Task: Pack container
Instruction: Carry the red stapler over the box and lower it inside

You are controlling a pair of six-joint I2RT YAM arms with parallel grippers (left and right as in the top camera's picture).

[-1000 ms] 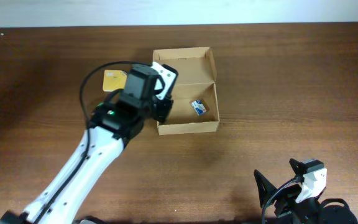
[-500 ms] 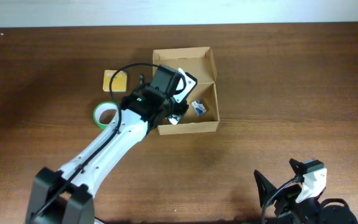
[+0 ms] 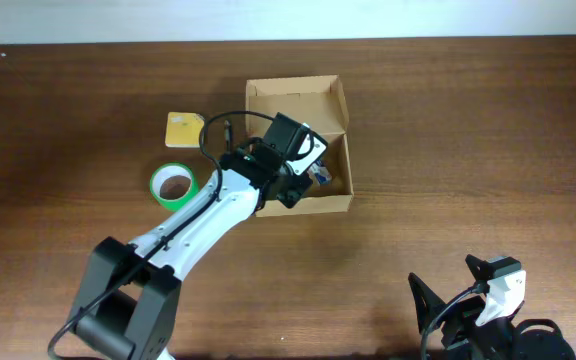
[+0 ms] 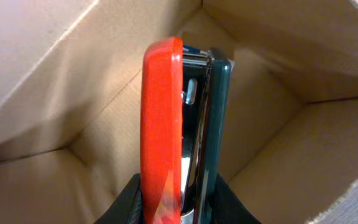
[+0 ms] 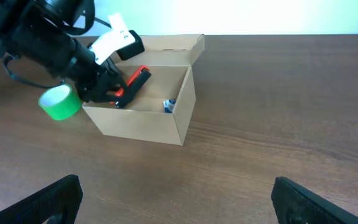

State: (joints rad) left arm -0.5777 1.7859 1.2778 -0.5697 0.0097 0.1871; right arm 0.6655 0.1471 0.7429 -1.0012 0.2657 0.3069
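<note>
The container (image 3: 303, 205) is a tan cardboard box with its flap lid open, standing mid-table. My left gripper (image 3: 294, 182) reaches into it from the left, shut on a red and dark stapler (image 4: 163, 124). The left wrist view shows the stapler gripped between both fingers (image 4: 129, 199), with the box's inner walls (image 4: 42, 74) all around. From the right wrist view the stapler (image 5: 134, 81) slants over the box's left side, above the floor. My right gripper (image 5: 179, 199) stands open and empty over bare table at the near right.
A tiny blue-and-white box (image 3: 320, 172) lies inside the container at its right side. A green tape roll (image 3: 173, 185) and a yellow pad (image 3: 184, 130) lie on the table left of the box. Wooden tabletop surrounds everything.
My left arm has swung right from over the tape roll and pad, carrying the stapler into the box. The tape roll is now uncovered. The right arm has not moved.
</note>
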